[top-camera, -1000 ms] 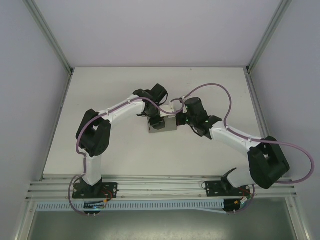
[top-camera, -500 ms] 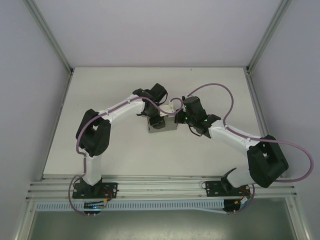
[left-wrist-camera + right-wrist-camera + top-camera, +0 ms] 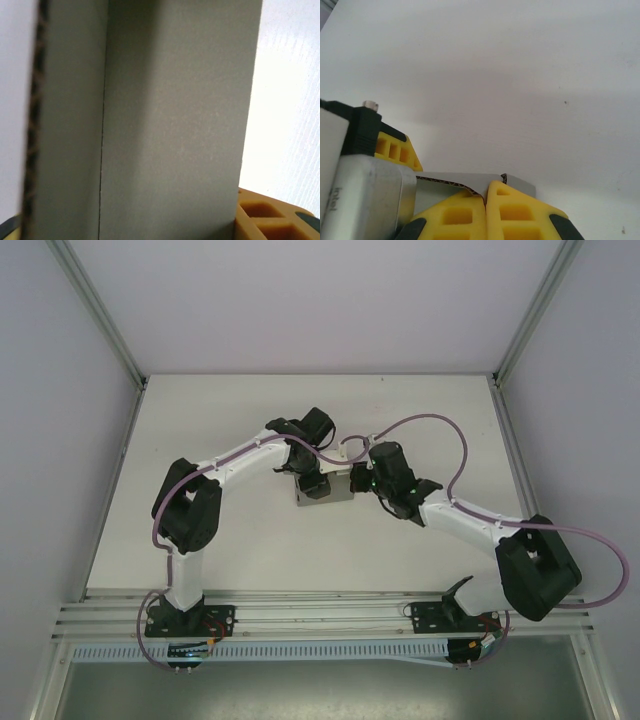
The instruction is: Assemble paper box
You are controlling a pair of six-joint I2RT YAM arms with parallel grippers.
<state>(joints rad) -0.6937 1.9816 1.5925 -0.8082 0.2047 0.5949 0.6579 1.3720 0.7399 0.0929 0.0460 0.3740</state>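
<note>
The paper box (image 3: 338, 495) is lying mid-table, its long axis running arm to arm, with the right gripper (image 3: 485, 197) pinching its right edge tight and the left gripper (image 3: 312, 485) crowding its left end, grip unreadable.

White arms (image 3: 240, 455), blk joints (image 3: 190, 515), purple cables (image 3: 428, 420)

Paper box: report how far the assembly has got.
Done: the paper box has at least one panel folded along a crease, so it is not a flat sheet. In hand: the right gripper pinches its edge, with the left gripper at the box's other side. Left: no tucked flaps can be seen, so closing it probably remains.
</note>
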